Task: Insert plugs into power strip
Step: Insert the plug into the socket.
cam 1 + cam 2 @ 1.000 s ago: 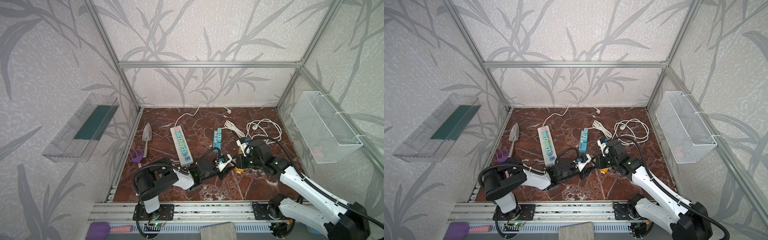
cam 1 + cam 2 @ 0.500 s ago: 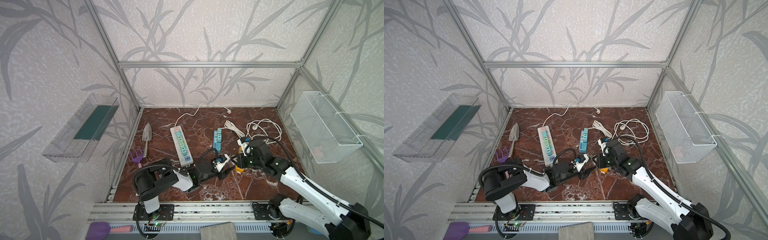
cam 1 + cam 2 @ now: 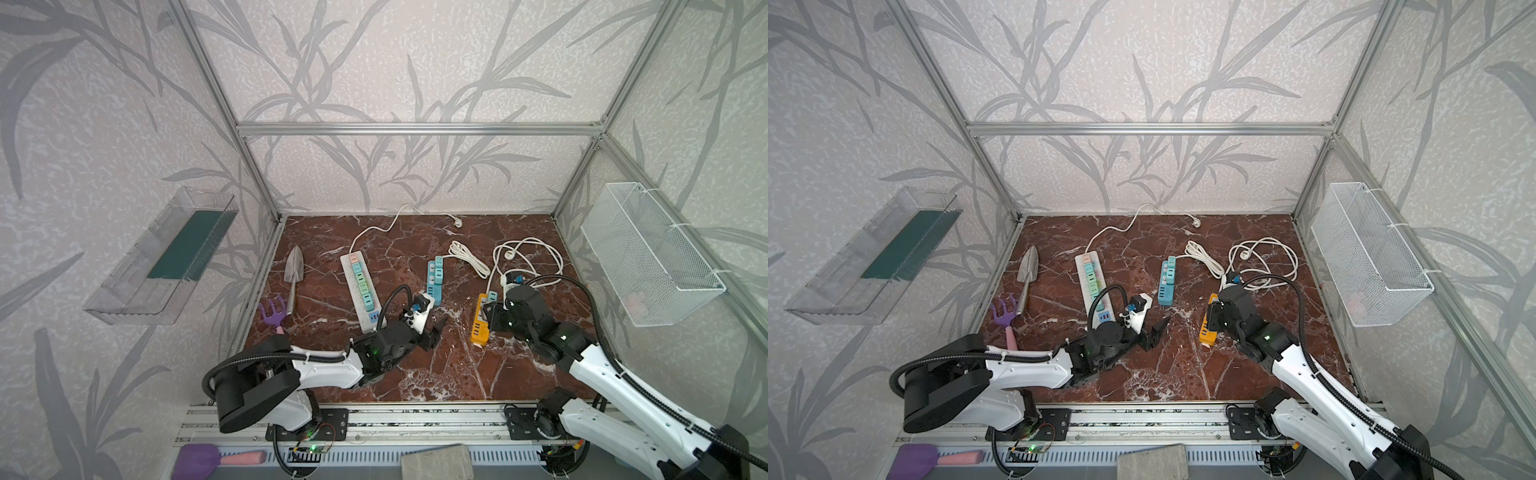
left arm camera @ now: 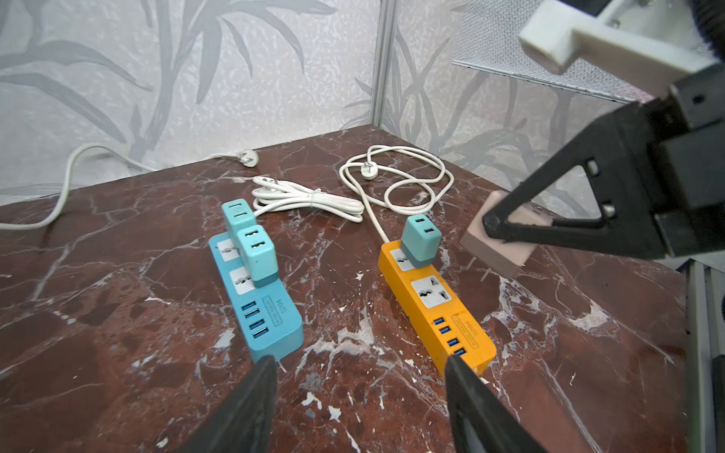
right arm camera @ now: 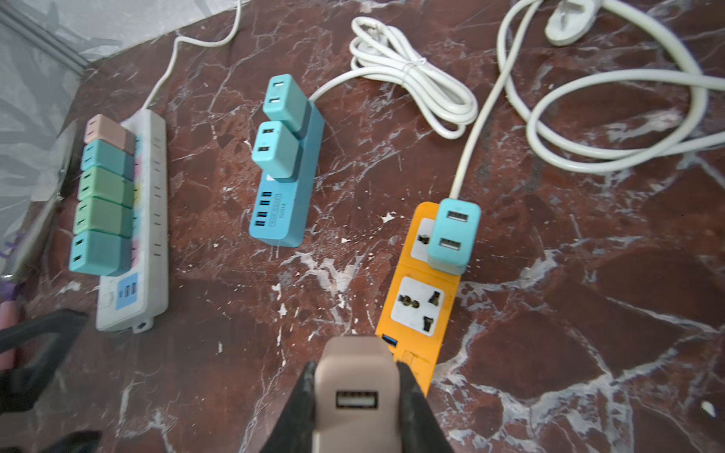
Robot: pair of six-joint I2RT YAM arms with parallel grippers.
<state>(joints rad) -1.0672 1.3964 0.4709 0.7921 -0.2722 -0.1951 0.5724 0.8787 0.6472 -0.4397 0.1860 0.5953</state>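
Gripping the pink plug (image 5: 357, 392) by its two flanks, the right gripper (image 5: 355, 376) is clamped tight on it. In the left wrist view we see the plug held at a tilt, prongs pointing down. It is just beside the orange strip (image 4: 435, 310) but apart from it, on the side toward the right wall (image 3: 685, 124). That strip carries one teal plug (image 5: 453, 235) in its far socket. The free socket (image 5: 419, 306) next to it lies bare.

The left gripper (image 4: 361, 372) is held well above the marble (image 4: 117, 313) with its jaws spread and nothing between them. It faces the gap between the blue strip (image 4: 266, 313) and the orange one, and we find that gap bare from end to end. In both top views the two grippers are near each other but apart, with the orange strip's near end between them.

For room, we note that the widest bare marble lies at the front, from the strips' near ends to the rail (image 3: 415, 411). Behind the orange strip the cords (image 4: 314, 200) loop and crowd the floor toward the back edge. To the right, the marble runs bare to the wall under the basket (image 3: 648, 257). The white strip (image 3: 365, 291), with five plugs (image 5: 104, 184) in a row, lies left of the blue one. The trowel (image 3: 294, 266) and fork (image 3: 272, 309) hug the left edge.
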